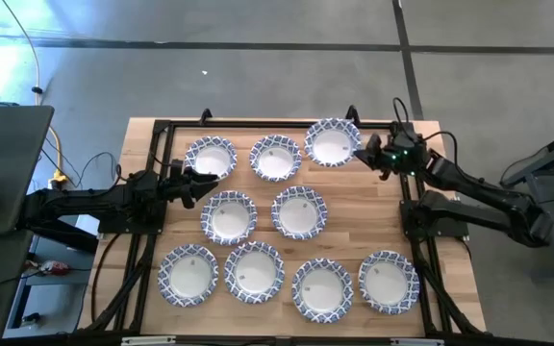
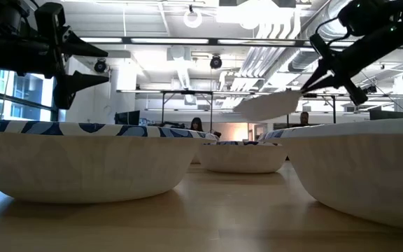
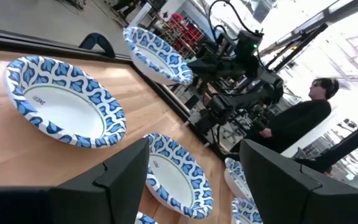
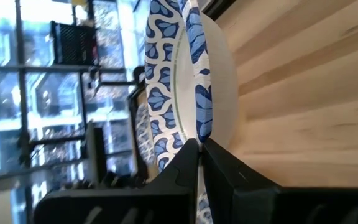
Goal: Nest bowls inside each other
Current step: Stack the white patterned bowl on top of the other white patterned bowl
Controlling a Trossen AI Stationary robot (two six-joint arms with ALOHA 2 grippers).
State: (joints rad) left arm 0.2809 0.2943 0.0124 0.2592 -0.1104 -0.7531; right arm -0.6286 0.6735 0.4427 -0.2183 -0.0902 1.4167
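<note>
Progress: you are at the very start — no bowl sits inside another yet, as far as the views show.
Lifted bowl (image 1: 333, 143): at about 1 o'clock on the table (image 1: 450, 264), raised off the wood in the low view and pinched at its rim.
Right gripper (image 1: 365, 151): fingers clenched on that bowl's rim, just beside its right edge.
Left gripper (image 1: 192, 182): fingers spread and empty, hovering near 10 o'clock, close to the back-left bowl (image 1: 210, 159).
Other bowls: eight lie singly — two more in the back row, two in the middle, four along the front at 6 o'clock.
Left to do: I judge all the nesting remains; the held bowl needs a partner first, perhaps the back-middle bowl (image 1: 275, 158).
</note>
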